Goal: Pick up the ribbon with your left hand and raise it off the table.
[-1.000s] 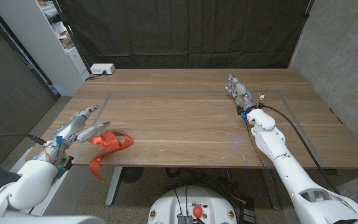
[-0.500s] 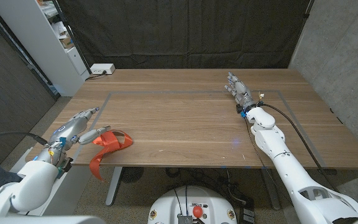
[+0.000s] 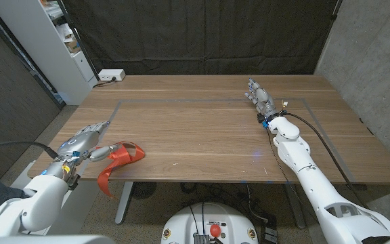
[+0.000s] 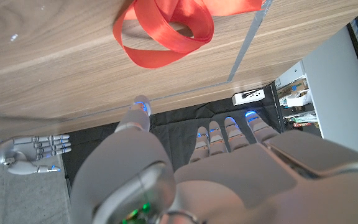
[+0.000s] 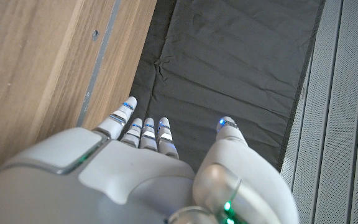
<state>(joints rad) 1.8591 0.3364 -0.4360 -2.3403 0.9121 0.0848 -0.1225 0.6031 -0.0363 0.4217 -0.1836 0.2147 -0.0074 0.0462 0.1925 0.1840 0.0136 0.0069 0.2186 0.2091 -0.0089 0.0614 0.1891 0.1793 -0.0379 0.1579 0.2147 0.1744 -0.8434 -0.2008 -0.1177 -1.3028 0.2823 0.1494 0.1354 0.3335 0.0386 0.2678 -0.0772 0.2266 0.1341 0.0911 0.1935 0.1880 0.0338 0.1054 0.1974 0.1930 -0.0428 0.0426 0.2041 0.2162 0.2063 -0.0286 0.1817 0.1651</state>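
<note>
My left hand [image 3: 83, 144] hovers at the near left corner of the wooden table [image 3: 202, 135], fingers stretched apart and holding nothing, the thumb reaching toward the ribbon [image 3: 119, 160]. The ribbon is glossy red satin, looped on the planks just beside my fingertips, with one tail drooping over the near edge. My left wrist camera shows those loops [image 4: 166, 28] lying open on the grain, apart from my fingers [image 4: 229, 134]. Far right, my right hand [image 3: 258, 97] waits empty, smooth grey fingers [image 5: 145, 130] extended and slightly parted.
</note>
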